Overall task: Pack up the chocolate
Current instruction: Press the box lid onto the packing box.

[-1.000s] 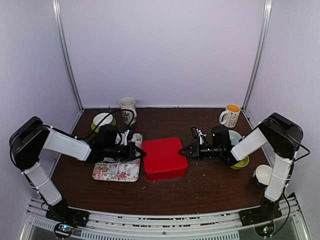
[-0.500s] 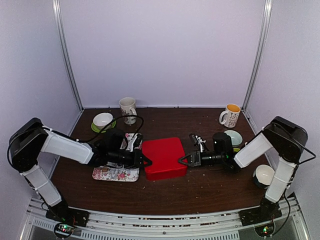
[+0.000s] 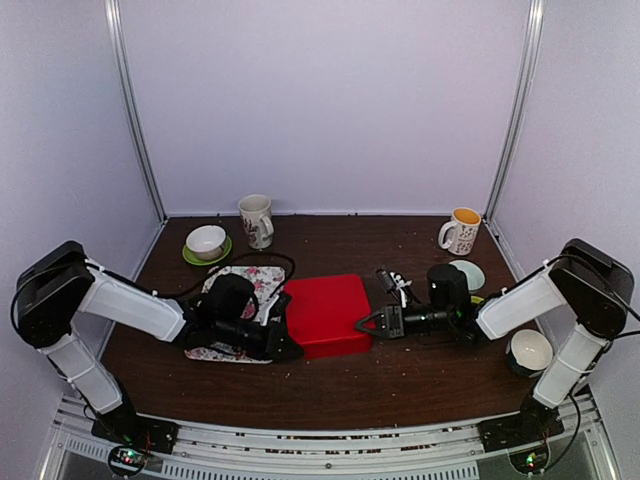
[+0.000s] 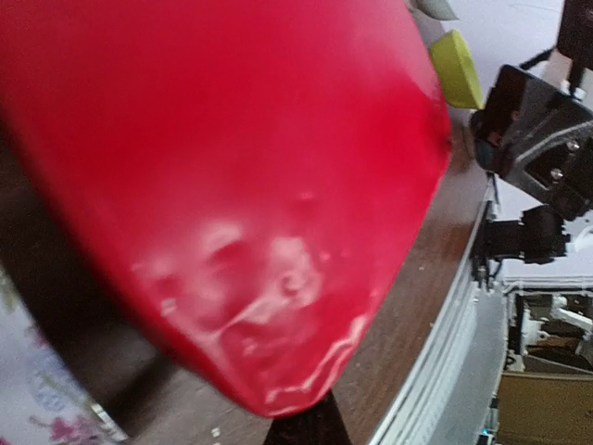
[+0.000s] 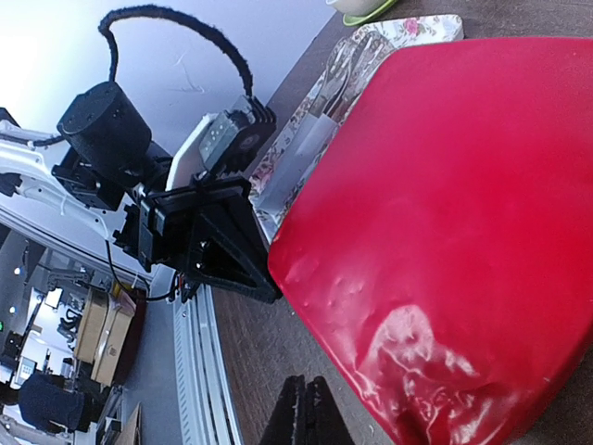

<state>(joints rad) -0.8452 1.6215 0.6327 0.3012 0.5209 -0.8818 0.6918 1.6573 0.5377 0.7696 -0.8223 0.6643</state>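
Cannot make out the chocolate in any view; cannot tell its place, its heading or its long axis; can only note a closed red box point(image 3: 325, 315) at mid-table, lid down, contents hidden. Find that box lying flat, roughly square with rounded corners, without a clear long axis, turned slightly against the table edge; find it filling most of both wrist views, cut off by the frame in each, its glossy top dimpled near one corner.

Find the left gripper point(image 3: 288, 346) pinched tight on nothing, low at the box's near left corner; cannot tell touching from just beside; see only a dark sliver of it at the bottom edge of the left wrist view. Find the right gripper point(image 3: 362, 323) likewise pressed together, empty, at the box's right side near the front corner; again cannot settle contact.

Spot a floral tray point(image 3: 252, 281) left of the box, largely covered by the left arm; make out in the right wrist view what look like metal tongs point(image 5: 324, 111) lying on it, blurred.

Half hidden behind the right arm: a pale bowl point(image 3: 468, 272). Farther back: a white mug point(image 3: 257, 220), a white bowl on a green saucer point(image 3: 206, 241), a mug with an orange inside point(image 3: 461, 231); at the far right, a white cup point(image 3: 529, 350).
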